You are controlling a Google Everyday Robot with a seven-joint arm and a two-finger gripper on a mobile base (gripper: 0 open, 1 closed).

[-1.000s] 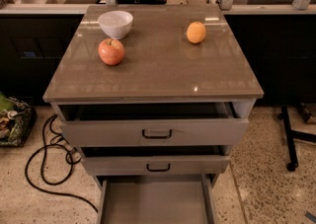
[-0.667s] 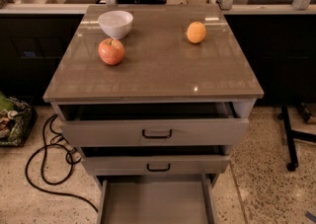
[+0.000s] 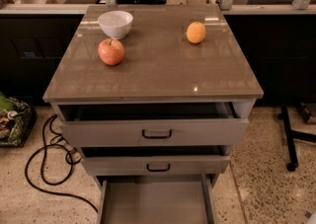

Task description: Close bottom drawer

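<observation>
**A:** Where was the bottom drawer?

**B:** The bottom drawer (image 3: 153,201) sat at six o'clock in the view, lowest in the cabinet (image 3: 237,109). It was pulled far out toward me. Its plain grey tray lay open to view, and the lower edge of the view cut off its front.

**A:** And your hand?

**B:** My hand was outside the view, so I could not tell how far open it was or whether it held anything.

**A:** What about the other drawers?

**B:** The top drawer (image 3: 153,131) stood partly open, with a dark gap behind its front and a black loop handle (image 3: 156,133) at its middle. The middle drawer (image 3: 155,165), just below, was also pulled out a little. It had its own handle (image 3: 158,168).

**A:** Anything on the surface?

**B:** Three things lay on the surface (image 3: 158,70). A white bowl (image 3: 115,23) was at eleven o'clock. A red apple (image 3: 111,52) sat just in front of it, close but apart. An orange (image 3: 196,32) was at one o'clock, well apart from both.

**A:** And around the cabinet?

**B:** A black cable (image 3: 44,168) looped over the speckled floor (image 3: 266,178) at eight o'clock. A black stand leg (image 3: 289,139) was at four o'clock.
</observation>
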